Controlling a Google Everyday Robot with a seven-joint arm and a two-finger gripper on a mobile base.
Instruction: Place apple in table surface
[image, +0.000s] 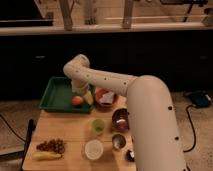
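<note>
The apple (77, 100) is small, round and orange-red. It lies at the front right edge of the green tray (56, 94), where the tray meets the table surface (64, 126) of light tan planks. My white arm reaches in from the lower right and bends down over the tray. My gripper (80, 92) hangs right above the apple, at or very close to it. I cannot tell whether it holds the apple.
A red bowl (105, 98) with white contents sits right of the apple. On the table stand a green cup (98, 126), a dark bowl (121, 119), a white cup (93, 149) and a metal cup (118, 141). Grapes (51, 145) and a banana (46, 156) lie front left.
</note>
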